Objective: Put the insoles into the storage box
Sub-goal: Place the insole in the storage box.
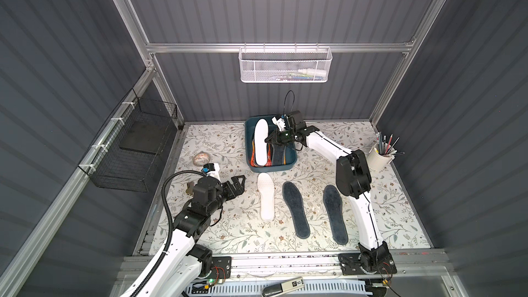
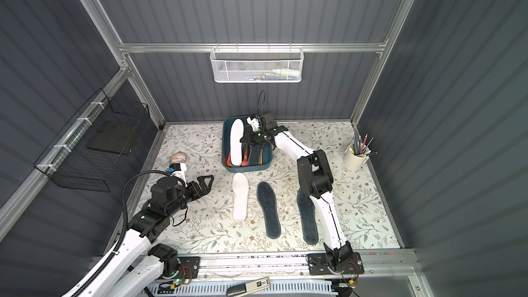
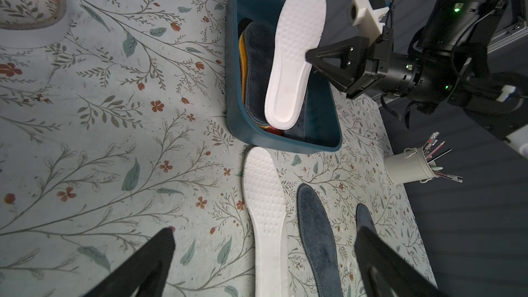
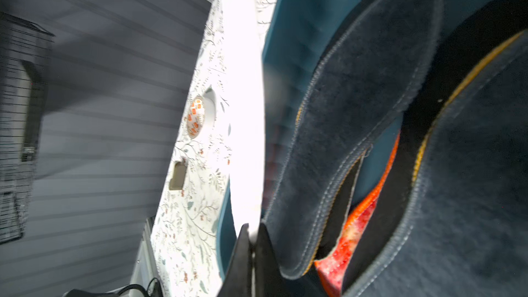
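Your right hand (image 1: 269,139) is clenched on the white insole (image 1: 260,144), held lengthwise along the storage box (image 1: 293,162), near end down inside, far end tilted up. Your left hand (image 1: 242,187), released and empty, is nearer the second white insole (image 1: 266,197) on the table (image 1: 217,224)

Both arms are wearing white plastic shells between black motor joints. A ribbed black conduit (image 1: 165,207) is looping along the left arm (image 1: 183,241), a thin black cable (image 1: 370,215) is tracing the right arm (image 1: 323,145), and green lights are glowing behind the black triangular-fingered right end effector (image 1: 268,140); the left end effector (image 1: 241,185) is matching it
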{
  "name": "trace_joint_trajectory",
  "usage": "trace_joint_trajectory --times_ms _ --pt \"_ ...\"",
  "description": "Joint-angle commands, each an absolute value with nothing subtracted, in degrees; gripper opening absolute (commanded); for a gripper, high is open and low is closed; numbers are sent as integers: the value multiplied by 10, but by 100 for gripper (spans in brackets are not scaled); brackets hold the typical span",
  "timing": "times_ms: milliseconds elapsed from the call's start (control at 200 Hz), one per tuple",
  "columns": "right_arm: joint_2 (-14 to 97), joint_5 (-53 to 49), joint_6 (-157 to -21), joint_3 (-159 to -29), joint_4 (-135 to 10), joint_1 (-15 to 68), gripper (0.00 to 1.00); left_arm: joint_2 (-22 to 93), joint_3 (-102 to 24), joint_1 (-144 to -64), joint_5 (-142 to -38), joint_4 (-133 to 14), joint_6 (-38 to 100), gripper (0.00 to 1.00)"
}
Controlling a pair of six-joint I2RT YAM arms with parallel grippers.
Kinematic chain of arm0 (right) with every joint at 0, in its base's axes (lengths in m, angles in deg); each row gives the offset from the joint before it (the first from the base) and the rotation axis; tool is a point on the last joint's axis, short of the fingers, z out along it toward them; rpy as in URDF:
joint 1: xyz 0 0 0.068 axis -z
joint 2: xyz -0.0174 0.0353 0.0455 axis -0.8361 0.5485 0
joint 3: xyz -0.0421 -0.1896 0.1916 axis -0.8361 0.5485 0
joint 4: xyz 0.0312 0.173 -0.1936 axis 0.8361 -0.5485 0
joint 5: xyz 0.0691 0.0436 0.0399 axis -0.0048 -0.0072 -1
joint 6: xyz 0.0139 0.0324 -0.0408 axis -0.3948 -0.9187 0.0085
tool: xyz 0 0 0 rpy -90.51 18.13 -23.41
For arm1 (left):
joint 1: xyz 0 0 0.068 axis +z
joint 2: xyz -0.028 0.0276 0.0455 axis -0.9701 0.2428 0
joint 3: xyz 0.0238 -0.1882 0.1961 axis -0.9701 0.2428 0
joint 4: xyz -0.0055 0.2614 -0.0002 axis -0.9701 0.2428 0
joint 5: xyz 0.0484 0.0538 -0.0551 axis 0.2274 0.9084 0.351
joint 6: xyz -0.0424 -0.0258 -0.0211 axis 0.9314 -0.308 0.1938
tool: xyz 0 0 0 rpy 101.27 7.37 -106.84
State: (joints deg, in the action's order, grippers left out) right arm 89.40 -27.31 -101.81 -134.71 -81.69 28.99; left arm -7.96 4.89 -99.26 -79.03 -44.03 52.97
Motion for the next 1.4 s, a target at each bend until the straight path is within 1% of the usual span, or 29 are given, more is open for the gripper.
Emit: trace_joint_trajectory --times_ms 0,200,335,395,430,470,545,605,710,790,885,900,946,991,1061,1206,1396 --pt "924 -262 -986 -1390 -854 290 0 -82 56 -993 -790 -436 542 99" --pt "967 -255 -969 -1451 -904 289 0 -82 66 -993 -795 -443 558 99" --pt "974 -248 -962 -1478 -916 289 15 -83 72 -993 -801 -444 564 99" --pt "973 -242 -954 -1492 -930 289 28 -81 70 -993 -801 -443 565 99" --pt "969 -237 -949 -1499 -936 289 39 -79 70 -994 -801 -443 564 99" --pt "956 -228 -941 -1498 -939 289 49 -73 69 -993 -801 -443 564 99" --pt "922 -200 -930 -1477 -934 290 61 -58 68 -993 -805 -448 566 98" --pt "883 -175 -922 -1448 -924 291 69 -42 67 -993 -811 -452 569 97" --pt "778 -140 -912 -1341 -862 292 86 -10 64 -994 -820 -455 569 93" --pt "671 -118 -915 -1203 -757 291 98 11 57 -996 -822 -457 570 90" --pt "548 -99 -922 -1053 -634 292 99 37 56 -1008 -810 -463 575 86" --pt "531 -77 -923 -1026 -615 292 99 41 55 -1012 -805 -464 576 85" --pt "481 -58 -933 -958 -565 292 99 56 51 -1024 -791 -464 582 82" --pt "437 -41 -941 -903 -533 293 99 72 46 -1039 -780 -465 585 81" --pt "383 -24 -948 -836 -507 294 99 99 33 -1071 -755 -463 590 76" --pt "312 5 -963 -764 -530 297 99 154 14 -1111 -737 -475 599 69" --pt "292 9 -971 -737 -580 314 99 202 -2 -1132 -718 -472 609 56"
